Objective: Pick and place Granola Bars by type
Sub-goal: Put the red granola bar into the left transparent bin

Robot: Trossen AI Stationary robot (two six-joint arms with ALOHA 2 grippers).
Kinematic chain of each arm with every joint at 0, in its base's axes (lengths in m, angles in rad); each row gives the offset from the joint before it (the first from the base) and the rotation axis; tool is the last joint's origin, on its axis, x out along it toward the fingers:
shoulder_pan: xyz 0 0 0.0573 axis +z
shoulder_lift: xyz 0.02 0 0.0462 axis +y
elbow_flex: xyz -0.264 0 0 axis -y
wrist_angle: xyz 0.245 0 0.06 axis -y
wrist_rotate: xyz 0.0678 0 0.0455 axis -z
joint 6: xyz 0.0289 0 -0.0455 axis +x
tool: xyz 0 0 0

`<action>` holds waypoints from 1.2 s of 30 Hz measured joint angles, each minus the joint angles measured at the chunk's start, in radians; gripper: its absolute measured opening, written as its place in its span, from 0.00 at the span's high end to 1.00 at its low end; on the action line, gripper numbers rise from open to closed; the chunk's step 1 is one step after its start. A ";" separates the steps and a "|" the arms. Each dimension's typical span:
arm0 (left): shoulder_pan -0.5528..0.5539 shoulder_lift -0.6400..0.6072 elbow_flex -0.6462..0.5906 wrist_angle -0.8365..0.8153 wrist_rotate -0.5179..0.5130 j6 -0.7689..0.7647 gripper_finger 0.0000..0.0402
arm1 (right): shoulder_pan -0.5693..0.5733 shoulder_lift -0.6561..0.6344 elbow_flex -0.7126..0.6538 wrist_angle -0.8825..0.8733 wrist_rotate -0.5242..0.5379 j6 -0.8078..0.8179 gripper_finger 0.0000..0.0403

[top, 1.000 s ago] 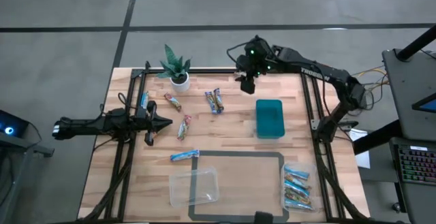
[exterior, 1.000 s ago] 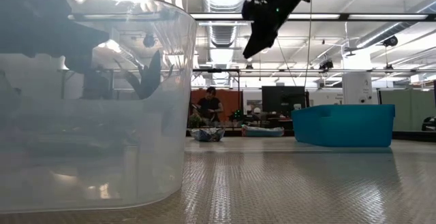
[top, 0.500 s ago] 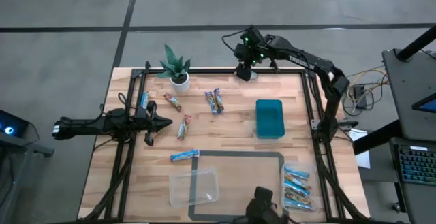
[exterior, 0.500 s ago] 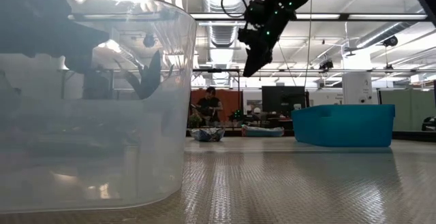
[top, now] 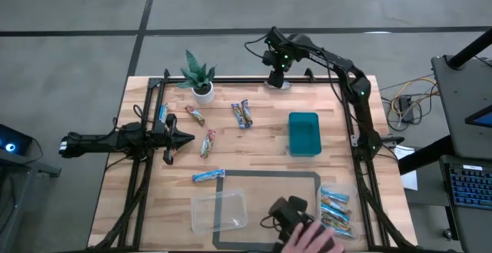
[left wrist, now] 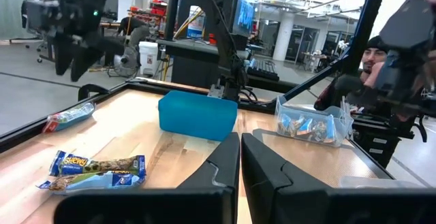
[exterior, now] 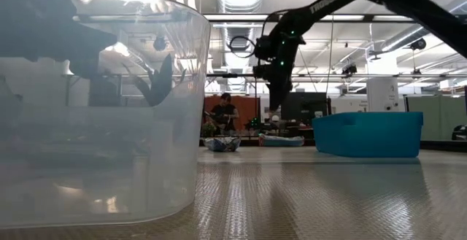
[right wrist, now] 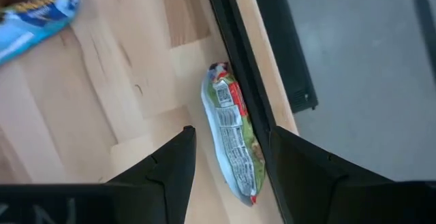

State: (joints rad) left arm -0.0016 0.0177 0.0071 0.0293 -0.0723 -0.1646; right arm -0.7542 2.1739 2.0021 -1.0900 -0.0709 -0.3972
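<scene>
Right arm extends to the table's far edge, right gripper point(top: 275, 79) pointing down, fingers parted. Left gripper point(top: 187, 138) closed, arm horizontal.

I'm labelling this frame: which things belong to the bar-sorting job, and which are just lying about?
Job: loose granola bars; bar at the table's far edge, below the open right gripper; sorted bars in the clear tub; empty clear tub; teal bin.
Lying about: potted plant; cables.

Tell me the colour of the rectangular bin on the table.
Teal bin, clearest in the high view.
</scene>
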 joint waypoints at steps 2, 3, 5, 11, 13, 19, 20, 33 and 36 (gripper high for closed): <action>0.000 0.000 0.000 0.000 0.000 0.000 1.00 | -0.003 0.030 0.019 -0.008 0.009 -0.004 0.56; 0.000 0.000 0.000 0.000 0.000 0.000 1.00 | -0.005 0.041 0.025 -0.006 0.017 -0.007 0.56; 0.000 0.000 0.000 0.000 0.000 0.000 1.00 | -0.010 0.062 0.031 -0.007 0.023 -0.015 0.56; 0.000 0.000 0.000 0.000 0.000 0.000 1.00 | -0.014 0.089 0.008 -0.006 0.030 -0.008 0.56; 0.000 0.000 0.000 0.000 0.000 0.000 1.00 | -0.013 0.089 -0.009 -0.006 0.030 -0.007 0.56; 0.000 0.000 0.000 0.000 0.000 0.000 1.00 | -0.015 0.089 -0.059 -0.004 0.052 -0.006 0.56; 0.000 0.000 0.000 0.000 0.000 0.000 1.00 | -0.017 0.089 -0.067 0.000 0.055 -0.006 0.56; 0.000 0.000 0.000 0.000 0.000 0.000 1.00 | -0.018 0.089 -0.170 0.131 0.074 -0.003 0.56; 0.000 0.000 0.000 0.000 0.000 0.000 1.00 | -0.017 0.089 -0.187 0.139 0.074 -0.004 0.56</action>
State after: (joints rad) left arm -0.0017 0.0177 0.0072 0.0292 -0.0723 -0.1646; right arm -0.7712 2.2631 1.8154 -0.9512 0.0032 -0.4008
